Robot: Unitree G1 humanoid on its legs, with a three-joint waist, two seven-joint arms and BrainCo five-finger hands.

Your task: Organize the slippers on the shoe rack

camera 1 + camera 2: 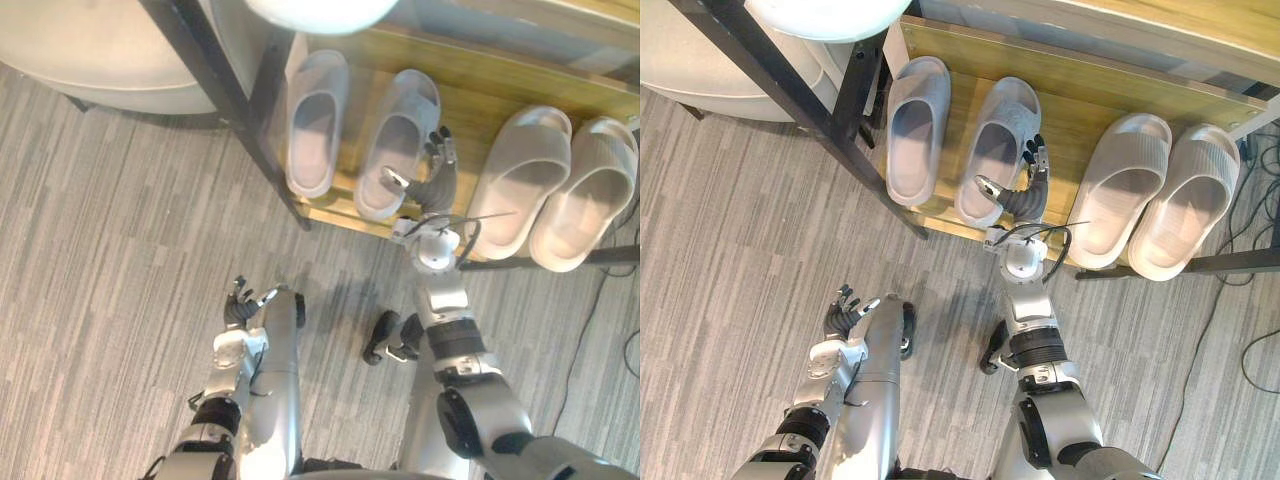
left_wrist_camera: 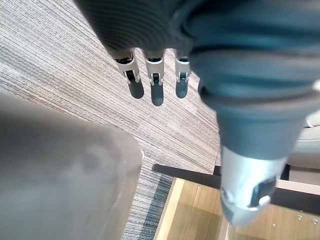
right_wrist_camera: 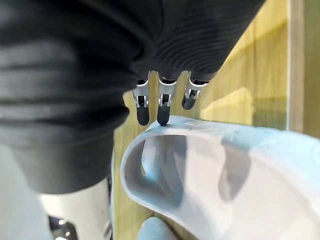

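Four slippers lie on the wooden shoe rack shelf (image 1: 470, 92). Two pale grey ones sit side by side at the left: one (image 1: 315, 120) straight, the other (image 1: 392, 145) slightly angled. A cream pair (image 1: 520, 180) (image 1: 590, 195) rests at the right, heels over the front edge. My right hand (image 1: 437, 178) is open against the right side of the angled grey slipper (image 3: 215, 170), straight fingers (image 3: 159, 107) touching its rim and the thumb reaching toward its heel. My left hand (image 1: 240, 305) hovers open above the carpet at lower left, fingers (image 2: 156, 85) relaxed and holding nothing.
A black metal frame leg (image 1: 215, 85) slants down to the rack's left front corner. A pale rounded object (image 1: 100, 60) stands on the carpet at the upper left, and a white round thing (image 1: 310, 12) sits above the rack. Grey striped carpet (image 1: 120, 250) lies in front.
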